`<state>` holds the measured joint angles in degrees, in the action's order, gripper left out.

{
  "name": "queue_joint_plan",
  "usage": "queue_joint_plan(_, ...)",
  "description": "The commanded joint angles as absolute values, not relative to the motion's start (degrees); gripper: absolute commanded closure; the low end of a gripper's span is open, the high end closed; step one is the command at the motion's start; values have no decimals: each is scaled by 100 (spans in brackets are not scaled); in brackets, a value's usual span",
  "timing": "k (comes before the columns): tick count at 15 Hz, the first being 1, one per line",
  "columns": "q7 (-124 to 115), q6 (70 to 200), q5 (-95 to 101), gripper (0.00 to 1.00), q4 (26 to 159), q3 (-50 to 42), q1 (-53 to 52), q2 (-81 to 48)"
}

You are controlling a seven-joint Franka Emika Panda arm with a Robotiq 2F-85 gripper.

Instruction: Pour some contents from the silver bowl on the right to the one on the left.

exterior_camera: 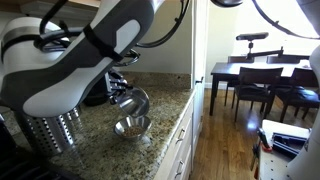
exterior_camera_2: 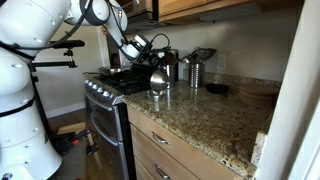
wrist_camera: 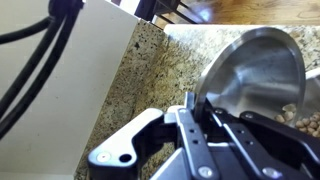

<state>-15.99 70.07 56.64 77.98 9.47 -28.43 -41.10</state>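
Held bowl (wrist_camera: 255,70): silver and steeply tilted. Your pincer (wrist_camera: 205,108) is closed on its rim, one finger on each side of the metal. In both exterior views it hangs just above the lower bowl (exterior_camera: 132,127).

Lower bowl: silver, upright on the counter (exterior_camera: 165,115). In the wrist view you get only a sliver of it at the right edge, with pale lumps (wrist_camera: 298,116) inside, too blurred to name.

Counter: speckled granite. A stove (exterior_camera_2: 105,95) adjoins it in an exterior view. A perforated metal holder (exterior_camera: 55,130) stands on it near the camera, and a metal canister (exterior_camera_2: 195,72) stands by the wall.

Room: a wood floor (exterior_camera: 225,145), and a dark dining table (exterior_camera: 250,72) with chairs, well apart from the counter. There are wood cabinets (exterior_camera_2: 200,8) overhead.

Hidden: your arm (exterior_camera: 70,60) fills much of an exterior view but leaves the pincer in sight there. In the other exterior view the fingers are too small to make out. Black cables (wrist_camera: 30,50) cross the left of the wrist view.
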Motion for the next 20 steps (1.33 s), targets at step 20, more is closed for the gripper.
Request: queue_joint_plan(20,-2057,6696,6240,93,7819,915,-2994,-4094)
